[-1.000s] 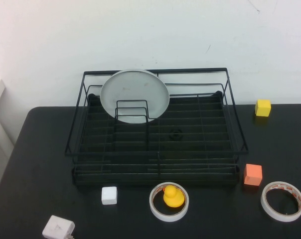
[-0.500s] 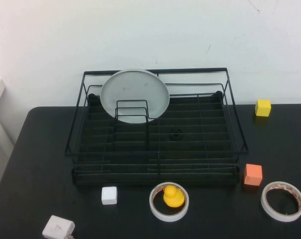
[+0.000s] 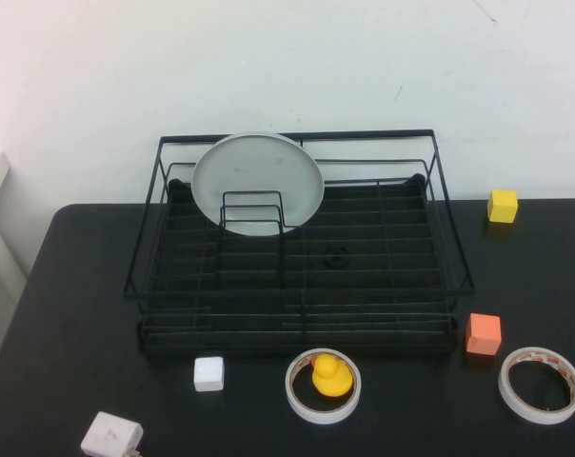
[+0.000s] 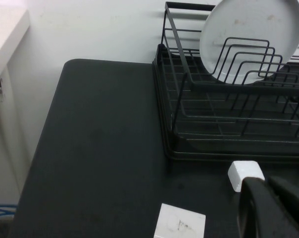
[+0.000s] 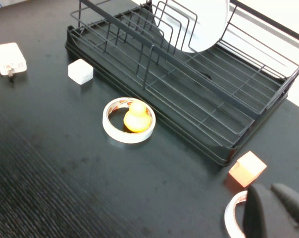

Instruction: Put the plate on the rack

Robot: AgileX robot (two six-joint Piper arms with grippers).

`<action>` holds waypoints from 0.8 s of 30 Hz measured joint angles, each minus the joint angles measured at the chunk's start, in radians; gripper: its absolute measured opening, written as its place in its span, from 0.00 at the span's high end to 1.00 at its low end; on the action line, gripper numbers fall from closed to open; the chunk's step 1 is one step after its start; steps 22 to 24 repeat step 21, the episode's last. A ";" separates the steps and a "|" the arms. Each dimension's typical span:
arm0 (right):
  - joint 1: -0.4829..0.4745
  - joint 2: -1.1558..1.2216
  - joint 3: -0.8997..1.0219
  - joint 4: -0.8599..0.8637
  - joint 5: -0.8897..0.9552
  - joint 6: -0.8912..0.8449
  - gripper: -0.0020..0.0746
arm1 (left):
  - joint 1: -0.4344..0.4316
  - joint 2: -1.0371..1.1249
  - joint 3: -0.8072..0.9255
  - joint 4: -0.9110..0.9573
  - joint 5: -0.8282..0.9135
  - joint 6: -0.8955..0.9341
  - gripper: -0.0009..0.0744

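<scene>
Plate [image 3: 257, 183] stands on edge in the rack [image 3: 302, 249], leaning behind the upright wire loops at the far left corner, nothing touching it. I judge the placing done; the step in hand is just keeping clear. Left gripper [image 4: 268, 208] hangs well above the counter [image 4: 105, 148], jaws apparently pressed together, with the white cube [image 4: 245, 174] just beyond their tips and the rack further ahead. Right gripper [image 5: 273, 210] hovers above a tape ring [image 5: 234, 215], orange cube [image 5: 247, 168] just ahead; its jaws are shut. Best practice: stay back, don't nudge the frame.
</scene>
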 joint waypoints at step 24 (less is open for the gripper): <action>-0.180 -0.142 0.188 0.005 -0.376 -0.097 0.98 | 0.000 0.000 0.000 -0.003 0.000 0.000 0.99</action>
